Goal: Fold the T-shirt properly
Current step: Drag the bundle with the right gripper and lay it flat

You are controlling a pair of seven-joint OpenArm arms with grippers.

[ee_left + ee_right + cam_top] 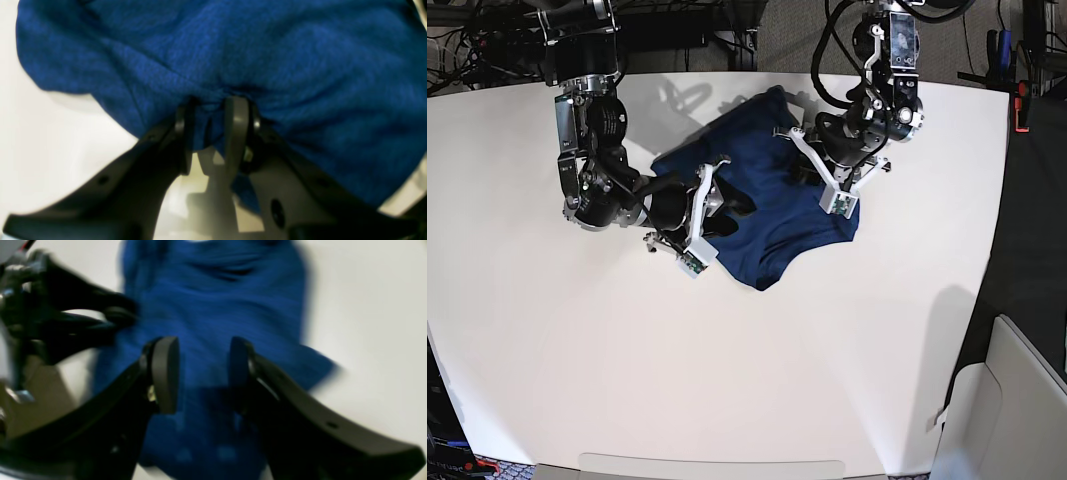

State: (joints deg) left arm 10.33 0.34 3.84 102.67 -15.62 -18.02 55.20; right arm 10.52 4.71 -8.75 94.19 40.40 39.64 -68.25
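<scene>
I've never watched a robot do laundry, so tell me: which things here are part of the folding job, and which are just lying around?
Part of the job:
- T-shirt, dark blue, bunched on the table
- left gripper, pinching a fold of it
- right gripper, jaws apart over the fabric

Just there:
- white table
- cables behind the table
- pale panel at the corner

Motion blur smears the T-shirt in the right wrist view.
</scene>
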